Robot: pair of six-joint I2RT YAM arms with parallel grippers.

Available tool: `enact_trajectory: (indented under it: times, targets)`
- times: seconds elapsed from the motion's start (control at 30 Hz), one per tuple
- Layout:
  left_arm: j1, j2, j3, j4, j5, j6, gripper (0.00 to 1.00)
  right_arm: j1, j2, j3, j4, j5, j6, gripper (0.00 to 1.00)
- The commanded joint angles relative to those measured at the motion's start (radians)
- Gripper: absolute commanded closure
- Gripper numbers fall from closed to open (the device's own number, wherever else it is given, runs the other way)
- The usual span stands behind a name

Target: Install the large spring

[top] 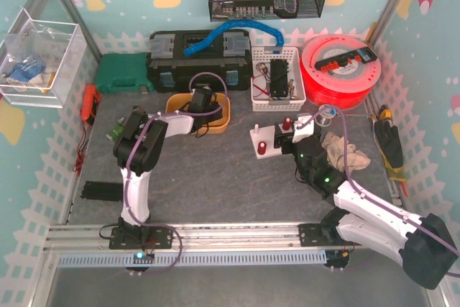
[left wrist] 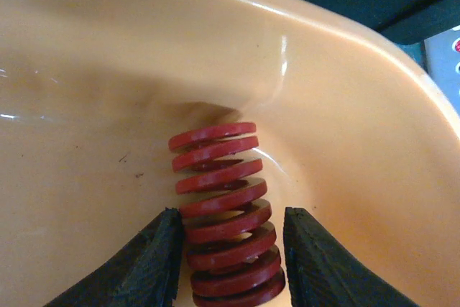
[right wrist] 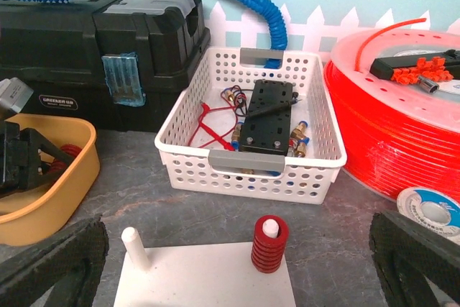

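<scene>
Straddling the large spring [left wrist: 224,213] with the left jaws, one black finger [left wrist: 136,271] on each side of the red coils, down inside the yellow bin [left wrist: 345,106]. Closed to a narrow gap around the coils, perhaps touching on the left side; cannot tell whether truly gripping. Resting on the bin floor, far end up against the curved wall. Placed near the far edge of the bench [top: 215,177], left of centre, just in front of the black toolbox [top: 201,59].

Holding the right jaws wide apart and empty, well above the white peg plate [right wrist: 208,278] at mid-bench, toward the right edge. Carrying a small red spring [right wrist: 269,244] on each of two pegs; bare on the third peg [right wrist: 131,246]. Beyond the plate, a white basket [right wrist: 251,170] and an orange filament spool [right wrist: 388,127] along the far edge.
</scene>
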Motion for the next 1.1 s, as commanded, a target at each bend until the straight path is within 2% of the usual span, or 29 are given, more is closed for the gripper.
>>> enact_trajectory:
  times: [0.0,0.27,0.4,0.73,1.07]
  targets:
    - [0.011,0.004,-0.009,-0.065,-0.015,0.011,0.56,0.005,-0.010,-0.012,0.021,0.022,0.004,0.02]
    - [0.011,0.042,0.018,-0.068,-0.007,0.018,0.54,0.004,-0.015,-0.014,0.020,0.027,0.003,0.02]
    - [0.011,0.046,0.021,-0.073,-0.011,0.019,0.58,0.004,-0.015,-0.013,0.019,0.026,0.002,0.03]
    - [0.011,-0.012,-0.001,-0.076,-0.036,0.037,0.77,0.004,-0.028,-0.016,0.017,0.028,0.001,0.03]
    - [0.011,-0.159,-0.073,-0.019,-0.048,0.062,0.82,0.004,-0.024,-0.018,0.019,0.030,0.005,0.03]
